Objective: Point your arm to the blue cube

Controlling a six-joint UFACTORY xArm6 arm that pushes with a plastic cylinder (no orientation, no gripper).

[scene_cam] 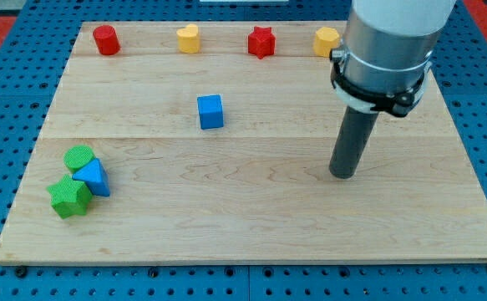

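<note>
While my tip (342, 175) rests well right of it, blue cube (211, 112) sits squarely, no claw present.

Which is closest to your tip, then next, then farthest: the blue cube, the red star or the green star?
From my tip:
1. Blue cube, toward the view's left, mid-board.
2. Red star, at the view's top edge, only slightly farther.
3. Green star, far at the view's lower left.

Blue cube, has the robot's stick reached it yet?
Not yet. My tip rests on the wooden board, well off to the view's right of the blue cube and a bit lower, with bare wood between them. Nothing looks done so far; the whole slide over to the cube is left.
</note>
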